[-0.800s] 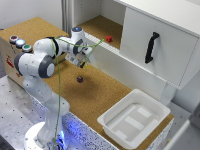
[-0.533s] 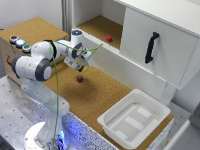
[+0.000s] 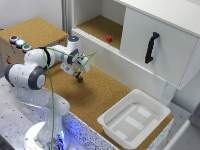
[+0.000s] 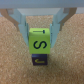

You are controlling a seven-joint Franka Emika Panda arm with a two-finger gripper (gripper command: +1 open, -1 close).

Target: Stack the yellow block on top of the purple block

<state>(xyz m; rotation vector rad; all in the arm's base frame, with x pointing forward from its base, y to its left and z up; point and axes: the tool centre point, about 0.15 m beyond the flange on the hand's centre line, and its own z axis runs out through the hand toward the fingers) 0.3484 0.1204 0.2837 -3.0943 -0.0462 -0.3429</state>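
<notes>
Wrist view: yellow block (image 4: 39, 39) sits between the two fingers (image 4: 22, 23), pinched on its opposite side faces, a dark letter printed on the face toward the camera. Directly below it, the purple block (image 4: 38, 60) rests on the cork surface (image 4: 12, 62); whether the two blocks touch cannot be told — only a thin dark seam shows between them.

Exterior view: gripper (image 3: 79, 73) points down over the cork, just in front of the white cabinet (image 3: 150, 45). The blocks there are small but can be told apart. White tub (image 3: 131, 120) stands well apart, toward the exterior view's right; a red cube (image 3: 108, 38) lies in the cabinet's open compartment.

Handling, as judged: the yellow block looks rigid, light, hard-edged — probably wood or plastic, not fragile. Flat parallel sides suit a two-finger pinch at mid-height. Smooth faces may slip under a loose grip. The small footprint below leaves little margin, so it must sit centred and square or it may tip off.
</notes>
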